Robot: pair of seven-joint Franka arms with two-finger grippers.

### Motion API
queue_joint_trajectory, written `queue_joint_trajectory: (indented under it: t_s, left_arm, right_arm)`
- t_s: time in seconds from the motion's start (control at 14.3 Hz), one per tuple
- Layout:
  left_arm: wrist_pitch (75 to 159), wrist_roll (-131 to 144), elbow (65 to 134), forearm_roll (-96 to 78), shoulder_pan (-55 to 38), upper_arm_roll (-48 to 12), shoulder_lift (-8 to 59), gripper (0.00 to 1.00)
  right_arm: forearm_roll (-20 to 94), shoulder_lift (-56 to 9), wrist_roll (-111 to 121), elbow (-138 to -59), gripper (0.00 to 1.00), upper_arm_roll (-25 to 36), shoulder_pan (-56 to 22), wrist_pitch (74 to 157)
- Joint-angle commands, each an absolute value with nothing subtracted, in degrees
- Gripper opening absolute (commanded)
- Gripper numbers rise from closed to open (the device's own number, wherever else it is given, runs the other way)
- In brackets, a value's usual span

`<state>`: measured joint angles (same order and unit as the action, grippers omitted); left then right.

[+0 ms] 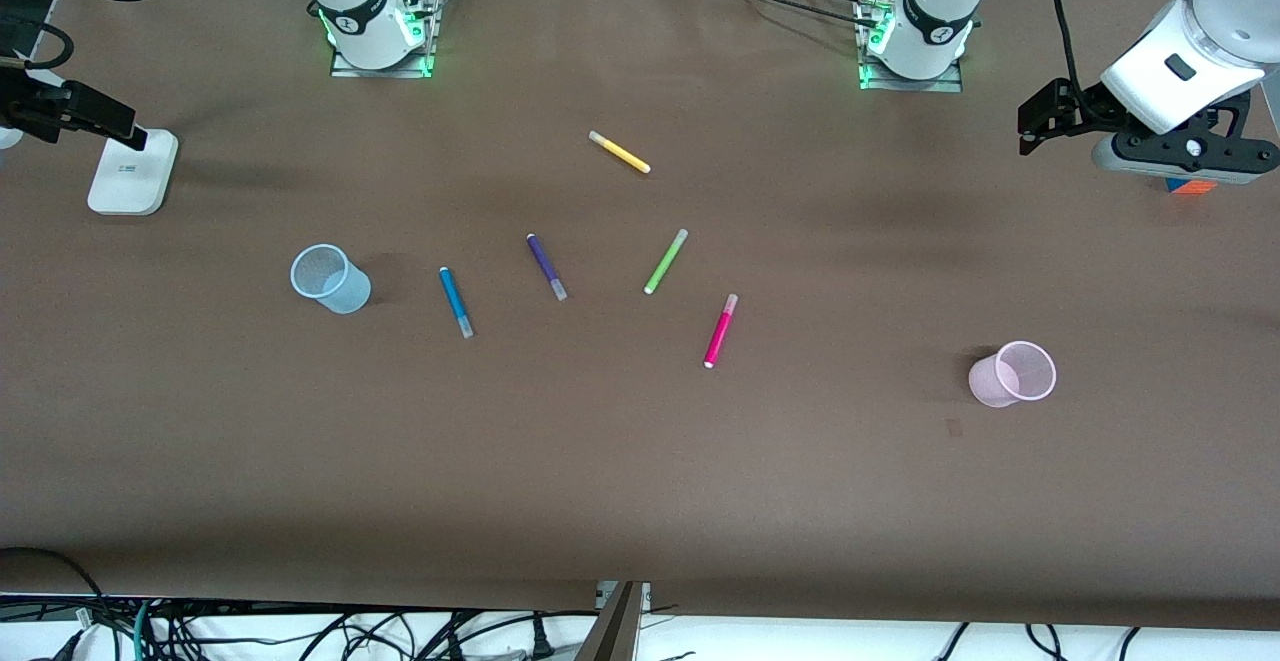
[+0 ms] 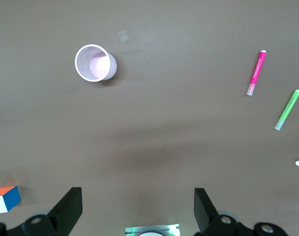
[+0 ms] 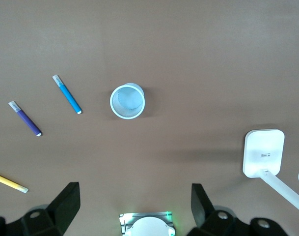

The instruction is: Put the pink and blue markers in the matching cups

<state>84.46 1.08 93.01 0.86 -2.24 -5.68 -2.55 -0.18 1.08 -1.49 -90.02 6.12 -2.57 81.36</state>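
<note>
No writing is legible on any marker. The pink marker [image 1: 721, 330] lies flat on the surface [image 1: 640, 461], cap end farther from the front camera, between the blue cup [image 1: 330, 279] and pink cup [image 1: 1013, 373]. The blue marker [image 1: 456, 301] lies beside the blue cup, cap nearer the front camera. Left tool [image 2: 138, 209] and right tool [image 3: 135, 206] hang wide open, empty.

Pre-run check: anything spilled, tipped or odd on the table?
Nothing stands out. Blue cup and pink cup stand upright and empty; blue marker and pink marker lie flat. Left gripper and right gripper wait open at the table's ends.
</note>
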Motion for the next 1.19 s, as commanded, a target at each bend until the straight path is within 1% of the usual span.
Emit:
queue_joint_trajectory:
  t_s: [0.0,0.35,0.56,0.63,0.7,0.77,0.91,1.12]
  left_arm:
    - [85.07,0.0,91.49,0.62,-2.02,-5.63,-1.5,1.0]
    - [84.99,-0.17,91.49,0.53,-2.02,-5.63,-1.15,1.0]
    - [83.5,-1.05,91.49,-1.13,-3.25,-6.15,3.42,1.0]
    - [83.5,-1.14,91.49,-2.19,-3.51,-6.41,5.08,1.0]
    - [83.58,-1.14,91.41,-2.89,-3.78,-6.59,8.49,1.0]
    - [84.72,-1.06,91.32,-4.12,-4.65,-6.59,11.14,1.0]
    - [91.63,-0.71,91.41,-5.62,-6.5,-6.59,14.57,1.0]
    - [99.55,2.44,91.58,-5.36,-11.59,-6.68,19.67,1.0]
  right_arm:
    - [0.79,0.35,-0.44,-88.24,1.0,6.06,-2.11,79.89]
    - [0.88,-0.7,-0.79,-88.24,1.0,5.63,-2.55,80.6]
    - [0.79,-4.21,-0.97,-88.24,1.0,5.19,-4.83,81.82]
    - [0.97,-5.96,-1.05,-88.42,1.0,5.19,-5.79,83.74]
    - [1.05,-9.2,-0.97,-88.42,1.0,5.19,-7.11,83.93]
    - [0.97,-11.06,-0.97,-88.33,1.0,5.1,-8.95,84.54]
    - [0.53,-15.36,-1.93,-88.33,1.0,4.92,-13.69,88.04]
    - [0.97,-21.77,-2.02,-88.77,1.0,4.83,-17.13,93.41]
